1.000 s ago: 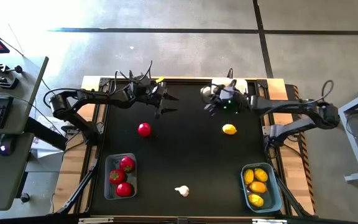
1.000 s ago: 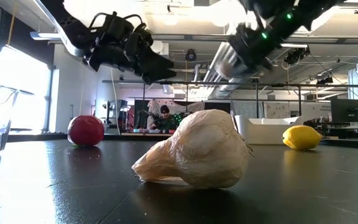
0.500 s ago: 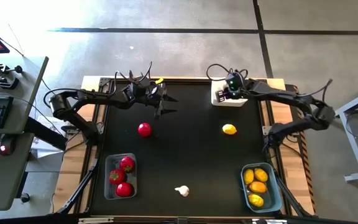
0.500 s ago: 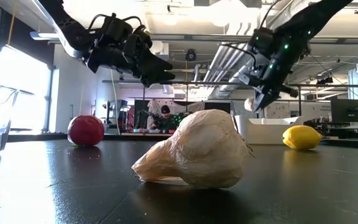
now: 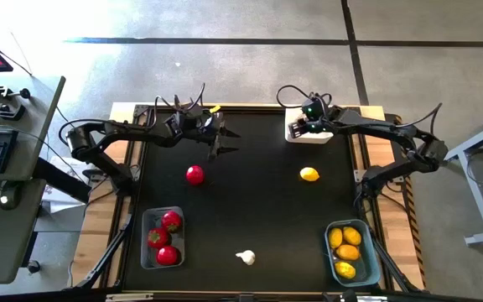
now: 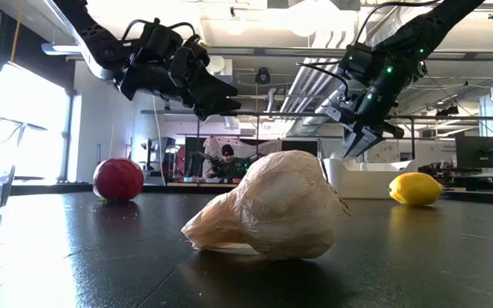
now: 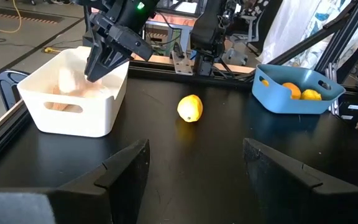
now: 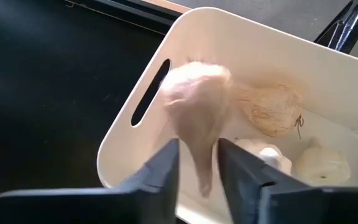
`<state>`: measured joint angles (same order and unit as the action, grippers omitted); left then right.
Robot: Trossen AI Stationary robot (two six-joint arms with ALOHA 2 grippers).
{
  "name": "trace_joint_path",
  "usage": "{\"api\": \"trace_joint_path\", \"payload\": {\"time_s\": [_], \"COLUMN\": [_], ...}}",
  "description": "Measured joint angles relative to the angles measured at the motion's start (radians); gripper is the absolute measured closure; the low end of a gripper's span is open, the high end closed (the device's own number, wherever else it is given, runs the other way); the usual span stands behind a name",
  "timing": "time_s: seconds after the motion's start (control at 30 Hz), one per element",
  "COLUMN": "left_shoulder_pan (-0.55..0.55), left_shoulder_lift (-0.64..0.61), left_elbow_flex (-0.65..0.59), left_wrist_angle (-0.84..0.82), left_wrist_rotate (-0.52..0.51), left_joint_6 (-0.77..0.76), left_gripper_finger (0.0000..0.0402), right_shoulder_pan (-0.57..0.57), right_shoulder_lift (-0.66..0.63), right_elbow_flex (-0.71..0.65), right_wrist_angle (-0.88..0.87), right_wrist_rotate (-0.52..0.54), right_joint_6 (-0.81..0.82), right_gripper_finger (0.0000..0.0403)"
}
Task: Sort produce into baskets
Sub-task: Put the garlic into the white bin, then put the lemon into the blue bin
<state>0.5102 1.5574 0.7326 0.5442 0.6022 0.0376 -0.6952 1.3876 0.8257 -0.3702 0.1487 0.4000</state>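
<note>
A pale, knobbly garlic bulb (image 8: 194, 109) is dropping from the parted fingers of the right end effector (image 8: 197, 163), directly over the opaque white rounded tub (image 8: 303, 56) at the far edge of the black bench (image 5: 250, 201). The fingers stand slightly apart, and they no longer pinch the bulb's tail. Three more garlic bulbs (image 8: 272, 109) lie inside that tub.

Near the tub, an oval yellow lemon (image 5: 309, 174) lies loose on the bench. A round red tomato (image 5: 194, 174) lies apart from it on the left half, below the left end effector (image 5: 225, 141), which hangs wide open and empty. A white garlic bulb (image 5: 245, 257) rests near the front edge, between the clear plastic tub (image 5: 163, 238) holding red pieces and the blue-grey tub (image 5: 352, 252) holding yellow ones.
</note>
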Motion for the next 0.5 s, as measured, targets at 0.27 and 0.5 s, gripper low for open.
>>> {"api": "trace_joint_path", "payload": {"time_s": [0.27, 0.5], "left_shoulder_pan": [0.000, 0.000], "left_shoulder_lift": [0.000, 0.000], "left_elbow_flex": [0.000, 0.000], "left_wrist_angle": [0.000, -0.001], "left_wrist_rotate": [0.000, 0.000], "left_joint_6": [0.000, 0.000], "left_gripper_finger": [0.0158, 0.0158], "right_shoulder_pan": [0.007, 0.170], "right_shoulder_lift": [-0.011, -0.131], "right_elbow_flex": [0.000, 0.000], "right_wrist_angle": [0.004, -0.112], "right_wrist_rotate": [-0.004, -0.014], "right_joint_6": [-0.050, -0.190], "right_gripper_finger": [0.0216, 0.0335]}}
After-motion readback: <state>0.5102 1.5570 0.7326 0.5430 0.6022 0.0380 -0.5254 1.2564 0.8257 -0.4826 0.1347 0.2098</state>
